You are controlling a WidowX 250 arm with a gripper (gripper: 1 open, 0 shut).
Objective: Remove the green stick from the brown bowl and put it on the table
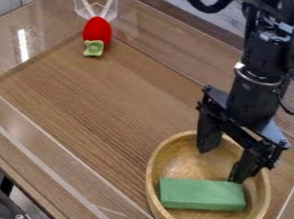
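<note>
Fingers (225,161) wide, nothing between them, hanging over the far side of the brown bowl (154,173). Green stick (203,195) lies in the bowl, on the near side of the fingers. Step in hand, my read: line up for the grasp. Shift toward the near rim, center on the bar, close across its narrow width on the flat sides, keep the tips off the bowl wall. Lift straight up before going sideways so the rim doesn't catch.

Bar: matte green, flat faces, straight edges. Bowl: pale wood look, round, thick rim. Desk (88,124): brown wood grain, slight gloss. Bare desk left of the fingers in the view looks good for the place.
</note>
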